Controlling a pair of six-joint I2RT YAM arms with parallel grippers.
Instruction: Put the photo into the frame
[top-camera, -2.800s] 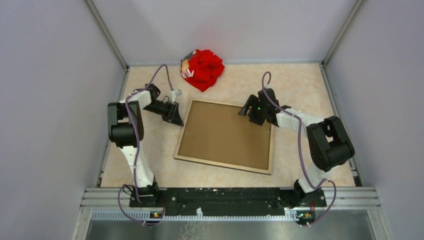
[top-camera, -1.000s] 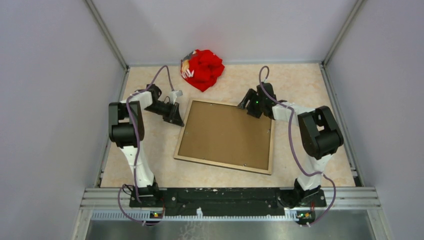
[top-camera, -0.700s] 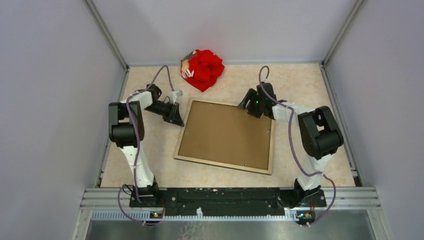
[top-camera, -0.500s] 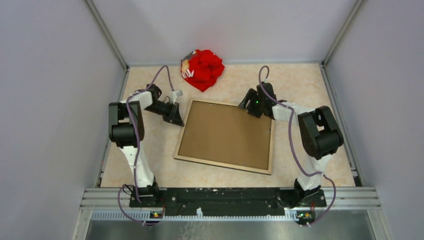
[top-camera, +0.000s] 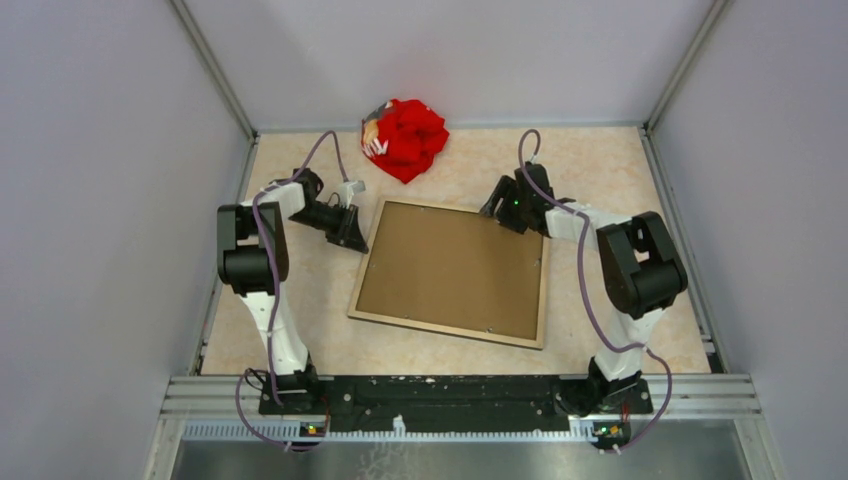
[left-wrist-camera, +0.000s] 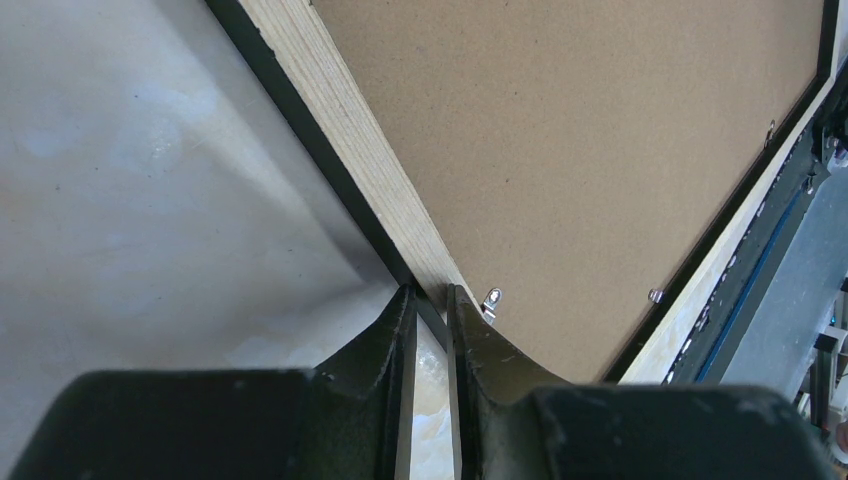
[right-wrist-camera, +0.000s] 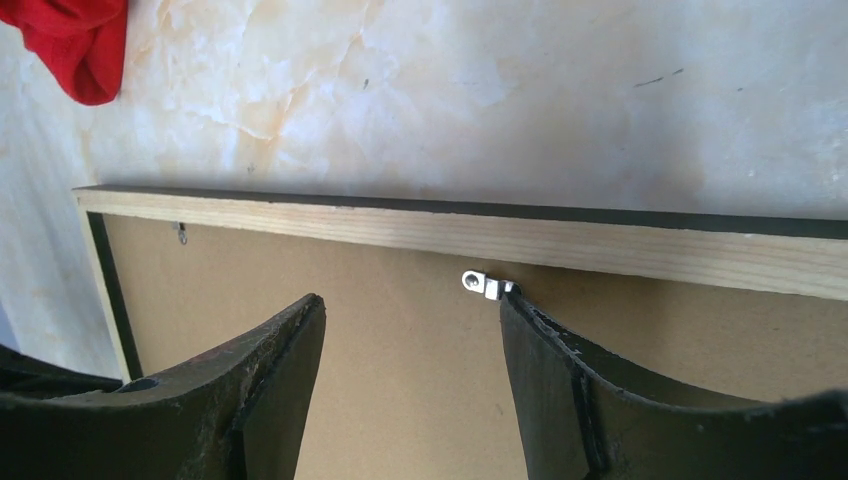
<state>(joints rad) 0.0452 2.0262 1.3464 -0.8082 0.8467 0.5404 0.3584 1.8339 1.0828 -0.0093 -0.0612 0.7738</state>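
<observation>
The frame (top-camera: 445, 331) lies face down on the table, its light wood back rail (left-wrist-camera: 340, 130) up. The photo (top-camera: 450, 270) sits inside it, only its brown board back (left-wrist-camera: 580, 130) showing. My left gripper (top-camera: 352, 236) is at the frame's left edge near the far corner; its jaws (left-wrist-camera: 430, 295) are shut on the wooden rail. My right gripper (top-camera: 497, 212) hovers open over the board (right-wrist-camera: 400, 350) just inside the far rail (right-wrist-camera: 500, 235). Its right fingertip (right-wrist-camera: 515, 305) touches a small metal clip (right-wrist-camera: 482, 285).
A red cloth bundle (top-camera: 405, 138) lies at the back of the table, and its corner shows at the right wrist view's top left (right-wrist-camera: 70, 40). Grey walls close the table on three sides. More metal clips (left-wrist-camera: 492, 297) line the frame's inner edge.
My right gripper has moved from over the board's right part to the frame's far edge and has edged slightly right in the last second. The left gripper has closed on the rail.
</observation>
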